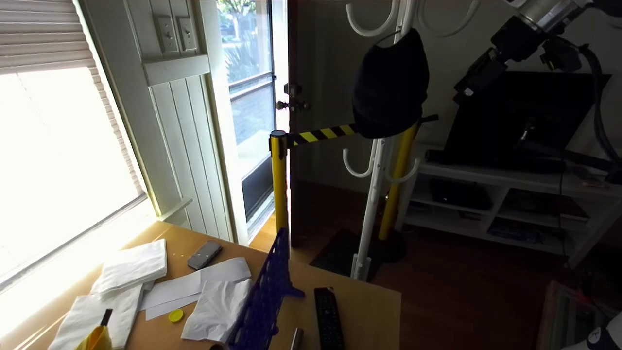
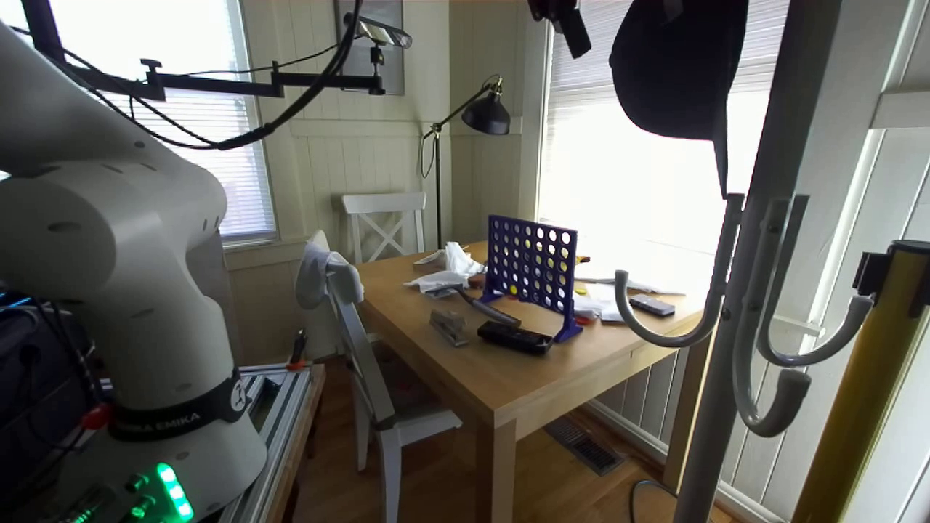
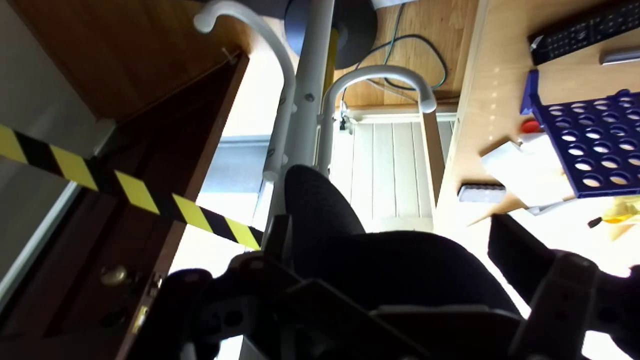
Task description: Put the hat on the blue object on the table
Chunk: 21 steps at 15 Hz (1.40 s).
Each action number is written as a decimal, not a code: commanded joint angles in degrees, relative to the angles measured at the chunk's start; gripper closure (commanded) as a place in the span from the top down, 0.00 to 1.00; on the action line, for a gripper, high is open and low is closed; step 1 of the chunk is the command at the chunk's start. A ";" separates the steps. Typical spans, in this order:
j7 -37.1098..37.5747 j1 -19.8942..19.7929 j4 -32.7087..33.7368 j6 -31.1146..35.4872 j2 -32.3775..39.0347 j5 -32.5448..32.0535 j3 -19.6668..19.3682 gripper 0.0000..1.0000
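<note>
The black cap-like hat (image 1: pixel 391 87) hangs by its strap from the white coat rack, well above the floor; its dark shape (image 2: pixel 679 65) shows in both exterior views. My gripper (image 1: pixel 467 87) is apart from it, with a gap visible in an exterior view. In the wrist view the hat (image 3: pixel 390 265) fills the space seen between the widely spread fingers (image 3: pixel 520 255), its brim pointing up the picture. On the wooden table (image 2: pixel 523 385) the blue object, a navy upright grid frame with round holes (image 2: pixel 530 269), stands on its feet.
The coat rack (image 1: pixel 371 209) has several curved hooks (image 2: pixel 676 338) around the hat. Black-and-yellow tape (image 1: pixel 323 133) runs from a yellow post (image 1: pixel 279 180) behind it. A remote (image 1: pixel 329 316), white papers (image 1: pixel 214 311) and a stapler (image 2: pixel 449 327) lie around the blue frame.
</note>
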 commanded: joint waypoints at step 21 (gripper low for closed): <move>-39.21 19.89 -10.56 26.37 -3.81 13.81 -25.80 1.00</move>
